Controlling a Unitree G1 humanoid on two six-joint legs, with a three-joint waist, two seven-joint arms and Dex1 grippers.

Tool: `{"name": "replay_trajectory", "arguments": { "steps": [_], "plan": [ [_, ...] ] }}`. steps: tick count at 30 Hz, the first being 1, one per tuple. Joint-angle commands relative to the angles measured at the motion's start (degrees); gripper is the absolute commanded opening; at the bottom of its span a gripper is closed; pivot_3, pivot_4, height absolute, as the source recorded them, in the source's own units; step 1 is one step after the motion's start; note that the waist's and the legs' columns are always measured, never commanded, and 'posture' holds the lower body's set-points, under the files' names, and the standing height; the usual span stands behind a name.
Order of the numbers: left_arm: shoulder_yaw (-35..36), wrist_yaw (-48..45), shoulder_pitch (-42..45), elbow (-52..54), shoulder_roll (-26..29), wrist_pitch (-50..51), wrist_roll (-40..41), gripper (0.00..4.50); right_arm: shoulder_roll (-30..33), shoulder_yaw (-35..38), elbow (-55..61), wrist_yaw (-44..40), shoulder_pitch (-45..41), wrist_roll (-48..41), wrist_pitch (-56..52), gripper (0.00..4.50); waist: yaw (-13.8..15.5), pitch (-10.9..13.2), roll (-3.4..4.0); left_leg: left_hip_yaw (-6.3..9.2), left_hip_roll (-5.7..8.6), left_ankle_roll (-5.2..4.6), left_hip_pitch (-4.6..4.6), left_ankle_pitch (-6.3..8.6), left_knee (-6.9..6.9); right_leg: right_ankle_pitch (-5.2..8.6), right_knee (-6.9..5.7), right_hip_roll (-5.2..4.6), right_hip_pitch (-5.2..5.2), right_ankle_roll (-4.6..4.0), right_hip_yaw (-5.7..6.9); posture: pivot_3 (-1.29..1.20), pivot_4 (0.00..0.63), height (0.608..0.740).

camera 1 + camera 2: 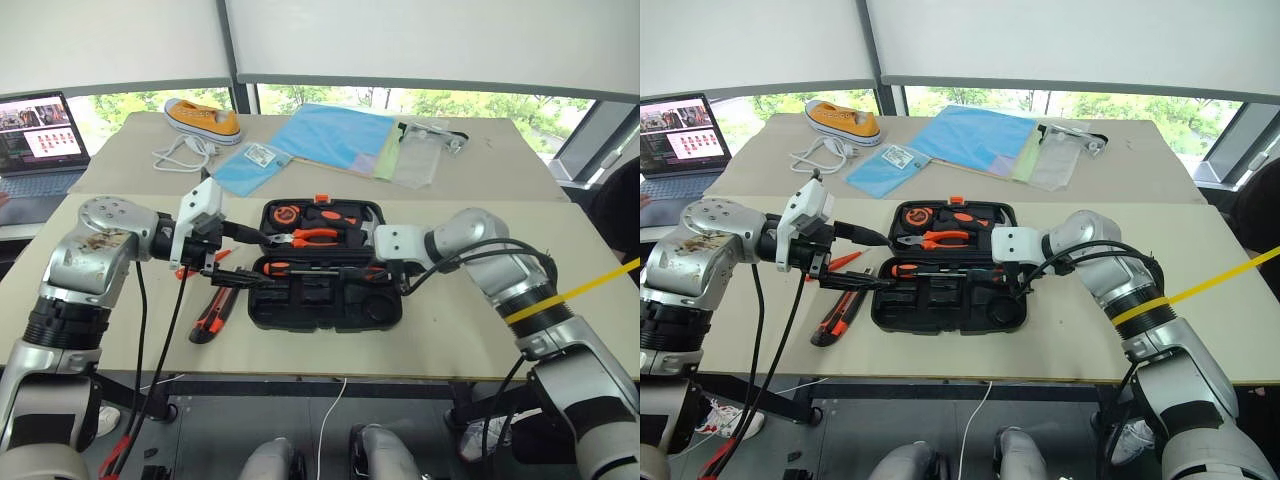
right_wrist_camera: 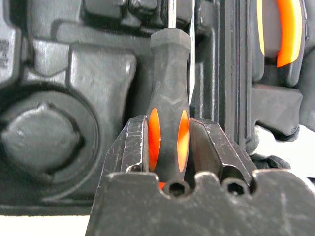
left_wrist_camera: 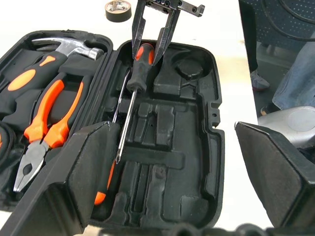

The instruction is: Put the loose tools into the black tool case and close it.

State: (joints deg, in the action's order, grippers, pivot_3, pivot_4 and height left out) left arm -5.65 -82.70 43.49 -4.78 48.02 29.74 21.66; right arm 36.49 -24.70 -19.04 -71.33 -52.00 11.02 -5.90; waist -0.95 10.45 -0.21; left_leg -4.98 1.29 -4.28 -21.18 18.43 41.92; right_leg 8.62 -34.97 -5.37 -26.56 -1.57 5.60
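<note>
At your left pincer [image 1: 238, 258] the jaws stood wide apart and empty, poised over the left end of the black tool case [image 1: 385, 312], and just below and outward of it the utility knife [image 1: 212, 313] lay loose on the table [image 1: 450, 340], beside something orange half hidden under the arm that I could not identify. You did well to keep that hand clear; judging by the layout, it would have served best waiting there until the other hand was done. In the open case, the pliers [image 1: 312, 237] and the tape measure [image 1: 285, 213] sat in the half beyond both pincers, the hammer [image 3: 69, 47] alongside them. Your right pincer [image 3: 153, 55] was narrowed onto the butt of the orange-and-black screwdriver [image 3: 140, 69], the shaft running away from the fingertips toward your left pincer, along the hinge-side channel of the near half. To seat it well, you needed the handle lined up over its moulded recess before letting go; whether it was fully bedded I could not tell. The small dark tape roll [image 3: 118, 10] lay outside the case, just behind the right pincer.
</note>
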Motion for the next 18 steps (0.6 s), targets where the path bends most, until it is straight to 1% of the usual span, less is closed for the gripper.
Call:
{"name": "replay_trajectory", "arguments": {
  "steps": [1, 3, 6, 9, 12, 13, 14, 15, 18],
  "plan": [
    [1.17, -0.13, 1.44, 0.4, 0.81, -1.56, 0.03, 4.36, -0.47, 1.43, 1.21, 0.15, -1.77, -0.21, -0.11, 1.97, 0.0, 0.0, 0.0, 0.0, 0.0, 0.0, 0.0, 0.0, 0.0, 0.0, 0.0, 0.0, 0.0, 0.0, 0.0, 0.0, 0.15, 0.718],
    [1.17, -0.08, 1.44, 0.31, 0.74, -1.75, 0.02, 4.36, -0.51, 1.57, 2.05, -0.22, -1.56, -0.46, -0.22, 2.42, 0.04, 0.0, 0.0, 0.0, 0.0, 0.0, -0.01, 0.0, 0.0, 0.0, 0.0, 0.0, 0.0, 0.0, 0.0, 0.0, 0.15, 0.718],
    [1.16, -0.05, 1.44, 0.22, 0.75, -1.93, 0.06, 4.36, -0.68, 2.15, 3.79, -1.18, -1.04, -1.47, -2.7, 3.51, 0.11, 0.0, 0.0, 0.01, 0.01, 0.0, -0.01, 0.0, 0.0, -0.01, 0.0, -0.02, 0.0, -0.02, 0.01, 0.0, 0.15, 0.718],
    [1.15, -0.07, 1.51, 0.02, 0.77, -1.98, 0.03, 4.36, -2.16, 3.83, 4.48, -0.53, -1.71, -3.25, -7.11, 4.48, 0.07, 0.0, 0.0, 0.01, -0.02, 0.0, -0.01, 0.0, -0.02, -0.05, -0.01, 0.0, 0.0, -0.1, 0.02, 0.0, 0.15, 0.718],
    [1.07, -0.09, 1.52, -0.36, 0.72, -2.18, -0.1, 4.36, -3.93, 5.05, 5.45, -0.46, -2.42, -4.96, -12.17, 4.48, 0.02, 0.0, 0.0, 0.01, -0.04, 0.0, -0.02, 0.0, -0.03, -0.06, -0.01, 0.02, 0.01, -0.12, 0.03, 0.0, 0.15, 0.718],
    [1.01, -0.05, 1.52, -0.49, 0.69, -2.21, -0.17, 4.36, -4.46, 5.1, 5.66, -0.38, -2.47, -5.3, -13.56, 4.26, 0.0, 0.0, 0.0, 0.01, -0.05, 0.0, -0.02, 0.0, -0.03, -0.06, -0.01, 0.03, 0.0, -0.12, 0.03, 0.0, 0.15, 0.718],
    [0.98, -0.03, 1.52, -0.58, 0.67, -2.22, -0.21, 4.36, -4.78, 5.08, 5.85, -0.31, -2.48, -5.48, -14.5, 3.93, 0.0, 0.0, 0.0, 0.0, -0.05, 0.0, -0.02, 0.0, -0.03, -0.06, -0.01, 0.03, 0.0, -0.12, 0.03, 0.0, 0.15, 0.718],
    [0.94, 0.05, 1.47, -0.59, 0.61, -2.22, -0.25, 4.36, -5.21, 4.84, 5.61, -0.22, -2.29, -5.47, -15.1, 3.74, 0.01, 0.0, 0.0, 0.01, -0.06, 0.0, -0.02, 0.0, -0.03, -0.06, -0.02, 0.03, 0.0, -0.12, 0.03, 0.0, 0.15, 0.718],
    [0.84, 0.27, 1.16, -0.31, 0.44, -2.18, -0.31, 4.36, -6.4, 4.29, 4.41, 0.94, -1.83, -5.23, -15.85, 2.66, 0.02, 0.0, 0.0, 0.0, -0.04, 0.0, -0.02, 0.0, -0.02, -0.05, -0.02, 0.04, 0.0, -0.11, 0.03, 0.0, 0.15, 0.718]
  ]
}}
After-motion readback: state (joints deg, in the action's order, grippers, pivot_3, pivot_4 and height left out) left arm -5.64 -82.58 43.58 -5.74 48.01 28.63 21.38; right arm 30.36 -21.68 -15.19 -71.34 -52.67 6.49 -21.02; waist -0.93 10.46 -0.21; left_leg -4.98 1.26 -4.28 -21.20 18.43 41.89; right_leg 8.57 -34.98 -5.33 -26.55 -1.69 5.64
